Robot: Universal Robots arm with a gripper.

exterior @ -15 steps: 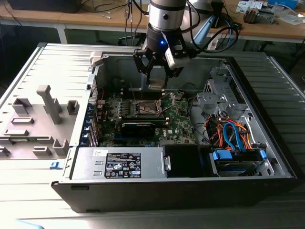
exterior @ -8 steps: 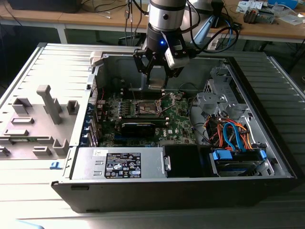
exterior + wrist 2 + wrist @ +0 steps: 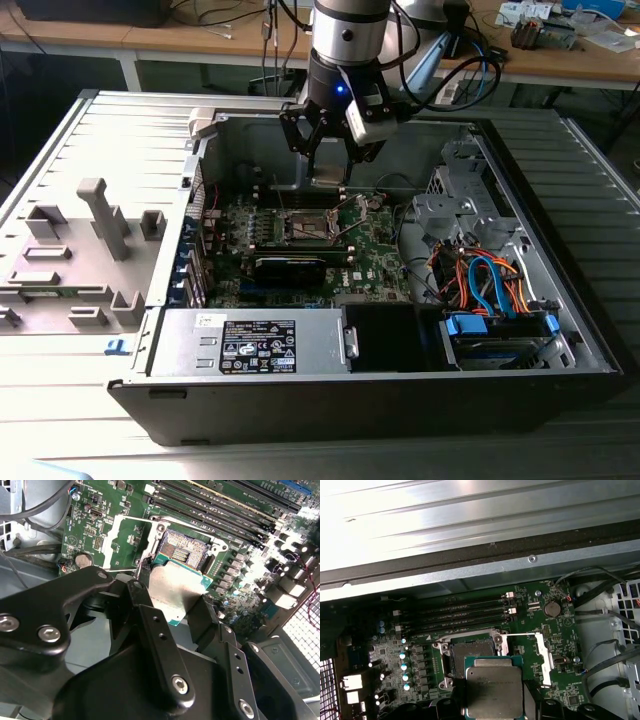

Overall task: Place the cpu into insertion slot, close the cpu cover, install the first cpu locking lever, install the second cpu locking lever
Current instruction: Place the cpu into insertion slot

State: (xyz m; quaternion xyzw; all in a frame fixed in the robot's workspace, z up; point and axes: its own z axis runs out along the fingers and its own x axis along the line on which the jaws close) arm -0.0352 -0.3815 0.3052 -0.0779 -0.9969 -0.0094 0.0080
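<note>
Robotics lab, no question. A robot arm (image 3: 348, 40) hangs over an open computer case (image 3: 400, 395), with a cpu (image 3: 494, 690) pinched in its jaws above the bare motherboard (image 3: 375, 250). The case lies on its side on a ribbed metal bench (image 3: 120, 130), and grey moulded holders (image 3: 105, 215) stand just beside it. Behind, a wooden bench (image 3: 90, 40) runs along the back, strewn with loose cables (image 3: 215, 15) and electronic parts (image 3: 540, 30).

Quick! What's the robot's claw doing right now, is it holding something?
Gripper: closed on the cpu, held clear of the open insertion slot.
</note>
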